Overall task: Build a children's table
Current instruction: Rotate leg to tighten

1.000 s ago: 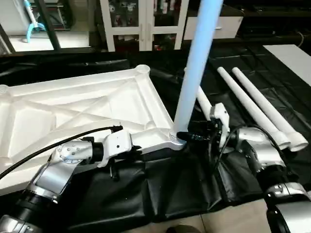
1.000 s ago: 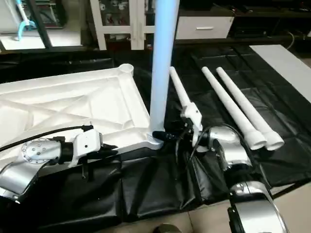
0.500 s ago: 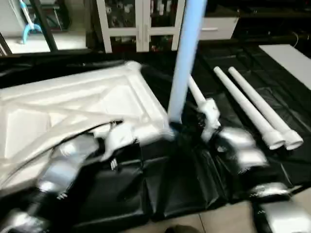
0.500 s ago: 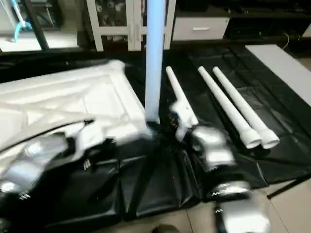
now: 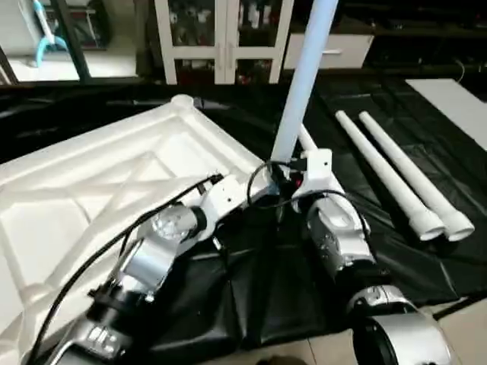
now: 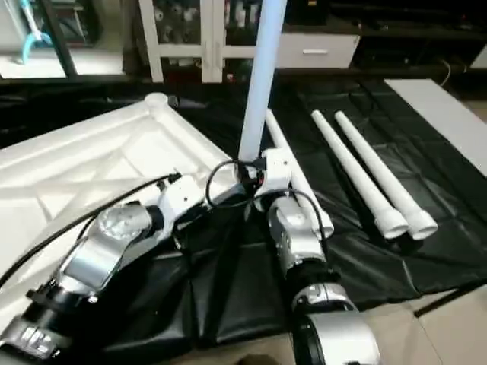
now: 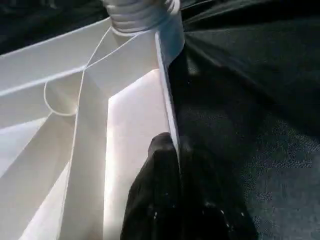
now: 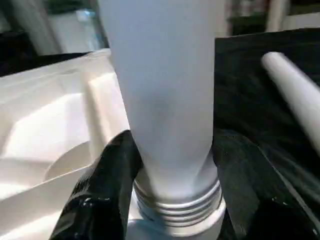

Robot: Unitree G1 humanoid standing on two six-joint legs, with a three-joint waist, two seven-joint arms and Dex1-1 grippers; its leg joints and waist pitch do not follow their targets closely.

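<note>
The children's table top point(image 5: 91, 182) lies upside down on the black mat, ribbed underside up. One white leg point(image 5: 300, 84) stands upright in its near right corner socket point(image 8: 175, 220), threads showing at the base. My right gripper point(image 5: 285, 176) is shut on that leg just above the socket, one black finger point(image 8: 100, 200) on each side of the tube. My left gripper point(image 5: 253, 194) is shut on the top's thin edge wall point(image 7: 167, 100) beside that corner. Two loose legs point(image 5: 396, 179) lie side by side to the right. Another leg point(image 6: 293, 175) lies partly under my right forearm.
A white glass-door cabinet point(image 5: 221, 38) stands at the back. The black mat point(image 5: 266, 289) covers a table, with bare pale floor point(image 5: 456, 334) at its near right edge. A white board point(image 5: 456, 95) lies at the far right.
The table top has swung and shifted, and the arms have moved. Both grippers keep their holds, the left on the top's edge and the right on the upright leg.
</note>
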